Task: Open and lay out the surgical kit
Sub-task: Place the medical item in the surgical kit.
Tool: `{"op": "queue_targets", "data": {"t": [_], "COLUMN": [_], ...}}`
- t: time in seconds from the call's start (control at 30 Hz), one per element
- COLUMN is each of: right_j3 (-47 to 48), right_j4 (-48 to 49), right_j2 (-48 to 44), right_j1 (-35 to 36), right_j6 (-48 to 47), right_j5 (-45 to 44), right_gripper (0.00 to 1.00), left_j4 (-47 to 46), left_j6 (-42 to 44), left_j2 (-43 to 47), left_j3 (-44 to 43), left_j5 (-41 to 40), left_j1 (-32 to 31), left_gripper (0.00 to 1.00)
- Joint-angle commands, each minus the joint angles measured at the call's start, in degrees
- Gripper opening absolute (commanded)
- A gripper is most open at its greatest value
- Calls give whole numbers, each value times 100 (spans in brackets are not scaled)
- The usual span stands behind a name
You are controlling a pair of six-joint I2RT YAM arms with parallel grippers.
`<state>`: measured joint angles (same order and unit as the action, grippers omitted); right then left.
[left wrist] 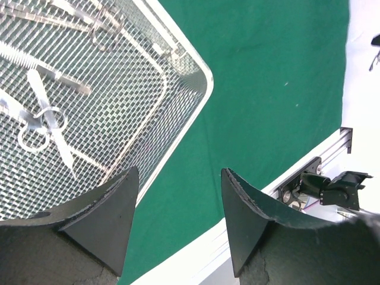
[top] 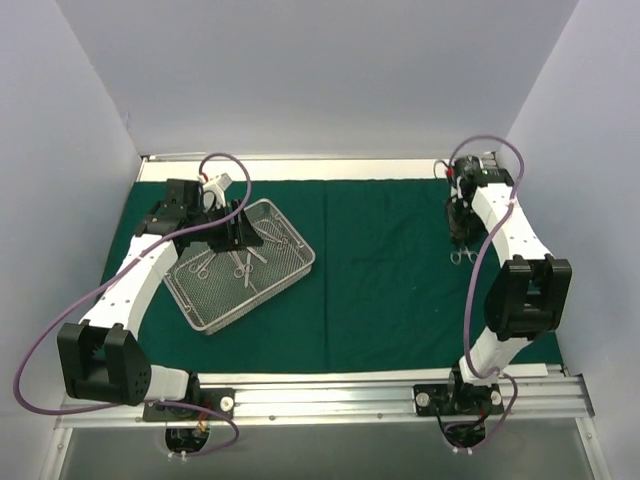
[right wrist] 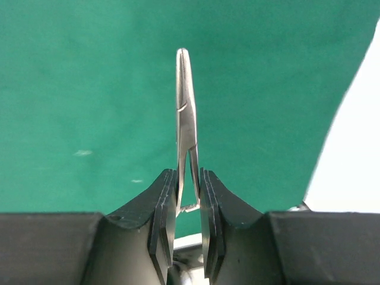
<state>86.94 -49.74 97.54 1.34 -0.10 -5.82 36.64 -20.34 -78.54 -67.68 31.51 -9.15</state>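
One slim forceps (right wrist: 186, 119) is clamped in my right pincer (right wrist: 188, 173), tips pointing away, over the bare right part of the green drape (top: 385, 290). Other instruments, scissors (left wrist: 46, 122) among them, lie in the mesh tray (top: 207, 329) on the drape's left side, where my left pincer (left wrist: 178, 178) hangs spread apart, holding nothing. I judge the laying-out is under way; next I must lower the forceps flat onto cloth and release gently.

Robot lab cell: plain pale panels (top: 330, 70) box the desk (top: 300, 166) on three sides; left arm (top: 140, 280), right arm (top: 510, 230) bolted to aluminium rail (top: 330, 396) at near edge.
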Motion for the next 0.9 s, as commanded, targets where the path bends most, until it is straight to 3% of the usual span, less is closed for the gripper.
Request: {"op": "queue_targets", "data": {"t": [0.0, 0.33, 0.77, 0.87], "right_j3": [-597, -2662, -2410, -2260], "right_j4": [-65, 851, 1071, 1150], "right_j2": [143, -428, 142, 344], "right_j1": [-502, -1356, -1347, -1304], "right_j6": [-904, -1291, -1239, -1150], "right_j5": [-622, -306, -507, -499], "right_gripper": [0, 0, 0, 4], "left_j4": [-219, -122, -175, -140], "left_j6": [47, 126, 127, 127], "left_j2": [146, 6, -258, -293], "left_j3": [97, -52, -105, -131], "left_j5": [171, 136, 128, 58], "left_j1": [71, 62, 97, 141], "left_gripper": [66, 66, 66, 66]}}
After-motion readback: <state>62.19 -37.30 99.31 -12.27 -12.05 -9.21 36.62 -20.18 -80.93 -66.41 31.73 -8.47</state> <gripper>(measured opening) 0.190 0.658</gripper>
